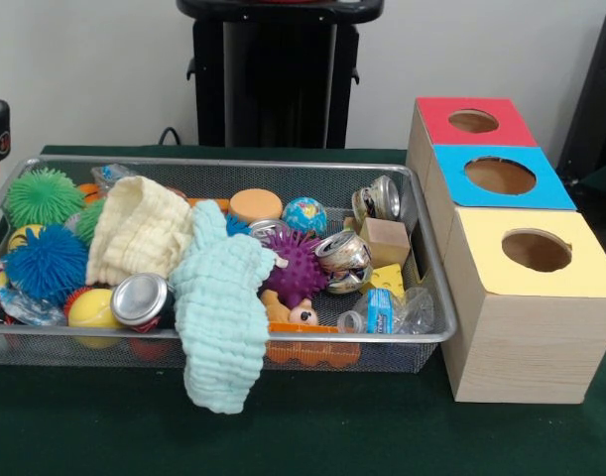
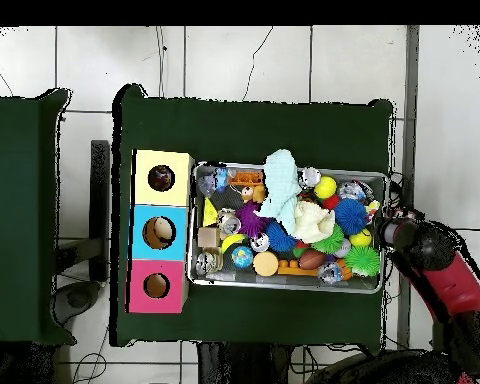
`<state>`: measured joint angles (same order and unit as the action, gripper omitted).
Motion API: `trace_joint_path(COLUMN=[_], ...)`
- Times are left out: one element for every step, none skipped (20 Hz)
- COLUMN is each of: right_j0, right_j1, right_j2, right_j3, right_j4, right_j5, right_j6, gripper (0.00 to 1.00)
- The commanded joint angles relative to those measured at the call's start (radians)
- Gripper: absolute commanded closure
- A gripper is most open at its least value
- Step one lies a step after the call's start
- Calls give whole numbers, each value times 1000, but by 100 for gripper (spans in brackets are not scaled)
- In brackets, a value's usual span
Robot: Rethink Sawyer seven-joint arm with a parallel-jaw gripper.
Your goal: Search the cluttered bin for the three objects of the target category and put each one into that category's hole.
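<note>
Mesh bin (image 1: 433, 337) sits heaped with toys, crushed cans (image 1: 344, 252) and cloths (image 1: 221, 297), the mint one spilling over its front edge; boxes (image 1: 526, 288) with holes wait beside it; arm (image 2: 446, 275) parked off the bin's end, fingers impossible to judge.

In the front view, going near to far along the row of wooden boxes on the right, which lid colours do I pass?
Yellow-topped wooden box → blue-topped wooden box → red-topped wooden box, each with a round hole in its lid.
</note>
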<state>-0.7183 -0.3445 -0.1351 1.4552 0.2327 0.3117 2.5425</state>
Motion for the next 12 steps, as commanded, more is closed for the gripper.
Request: trace_joint_path(right_j0=[10, 15, 22, 24, 30, 35, 47, 52, 60, 62, 65, 66], right_j1=[1, -12, -18, -21, -26, -32, -42, -50, -61, -67, -71, -74], right_j2=[135, 128, 121, 117, 111, 104, 91, 85, 74, 71, 65, 63], right_j3=[29, 37, 39, 39, 38, 37, 33, 34, 31, 32, 29, 30], right_j4=[-52, -51, -51, -51, -50, -49, -46, -44, -41, -41, -41, -41], right_j5=[12, 25, 33, 37, 48, 59, 85, 98, 122, 130, 142, 147], right_j6=[-29, -25, -22, -20, -18, -17, -12, -9, -6, -6, -7, -8], gripper=[0, 0, 0, 0, 0, 0, 0, 0, 0, 0, 0, 0])
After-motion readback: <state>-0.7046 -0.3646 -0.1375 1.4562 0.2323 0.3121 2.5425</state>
